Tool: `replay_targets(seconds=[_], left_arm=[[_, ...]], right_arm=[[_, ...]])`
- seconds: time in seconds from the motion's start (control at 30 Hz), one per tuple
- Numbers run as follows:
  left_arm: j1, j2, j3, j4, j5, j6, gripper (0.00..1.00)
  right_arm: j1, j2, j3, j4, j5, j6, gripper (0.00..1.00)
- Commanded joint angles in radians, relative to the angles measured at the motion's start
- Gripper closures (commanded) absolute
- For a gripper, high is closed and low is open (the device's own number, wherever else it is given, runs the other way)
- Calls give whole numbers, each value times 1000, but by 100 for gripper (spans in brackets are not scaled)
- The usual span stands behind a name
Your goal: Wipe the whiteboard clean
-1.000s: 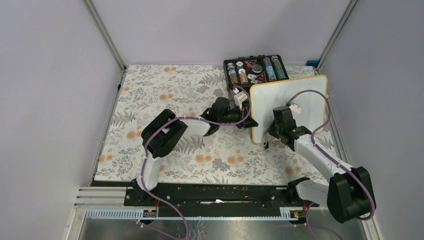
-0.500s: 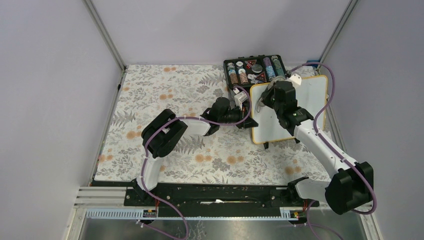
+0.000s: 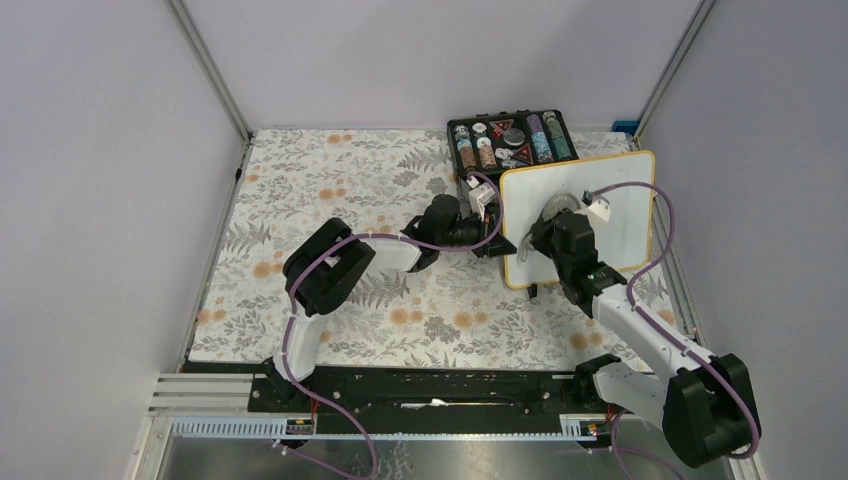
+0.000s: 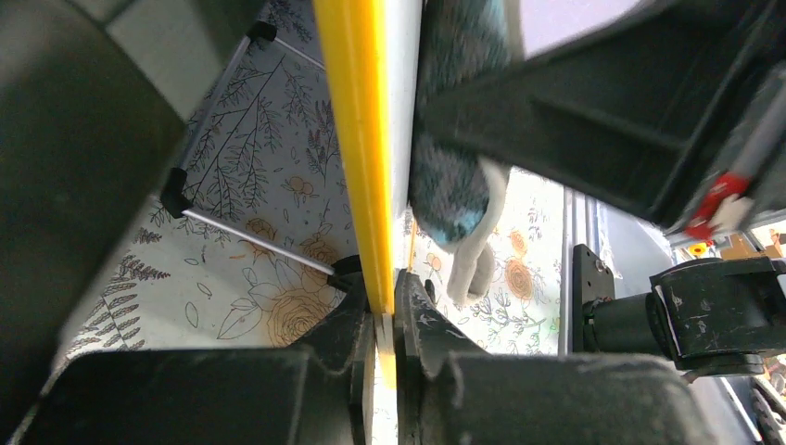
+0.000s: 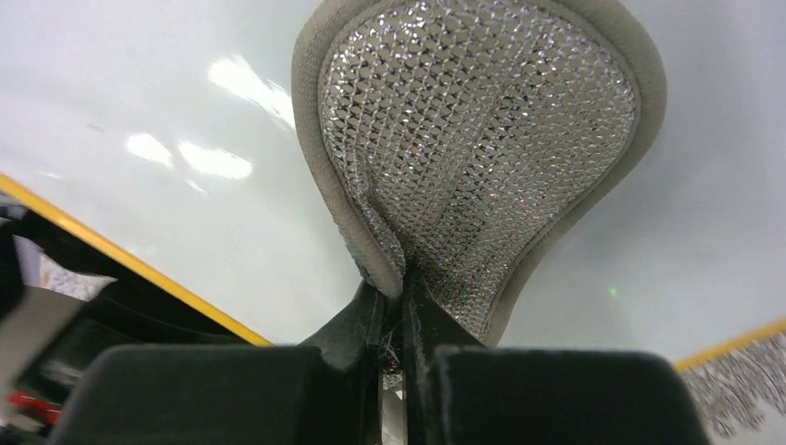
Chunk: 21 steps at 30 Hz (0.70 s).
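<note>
wiping pass on a propped board

lilac walls box in a floral tabletop (image 3: 330,200), and the whiteboard (image 3: 625,195) stands tilted up on its edge at about 2 o'clock of it, with a black case of chips (image 3: 510,140) near its 11 o'clock corner. left jaws are pressed together on the board's yellow frame (image 4: 357,139) at its 8 o'clock edge, steadying it. right jaws pinch a round mesh pad (image 5: 473,120) by its lower fold, the pad lying against the white face. no writing shows there bar a faint green speck (image 5: 612,292) at 4 o'clock of the pad. to wipe well, i'd judge: press flat, overlap the strokes out to the corners, and push no harder than the left grip can brace, or the board may twist free.
</note>
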Motion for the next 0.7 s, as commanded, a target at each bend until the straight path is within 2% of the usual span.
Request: replay_targets(seconds=[0.0,0.13,0.3,0.43,0.67], left_arm=[[50,86,-10,-234,-138,-61,100],[50,86,-10,-236,-137,-62,100],[49,85,-10,-237,-138,-60,100],[49,87,-8,-238,-139,-61,100],[49,87,-9,-239,-138,-60,100]], right_arm=[[-20,-18,-151,-130,40,47,100],[-27,-52,-203,-176,48,58,100],[-32,-42,-159,-195,50,38,100],[-32,24,-42,-180,3,-27,100],[-30,162,274,-178,-19,-118,100]])
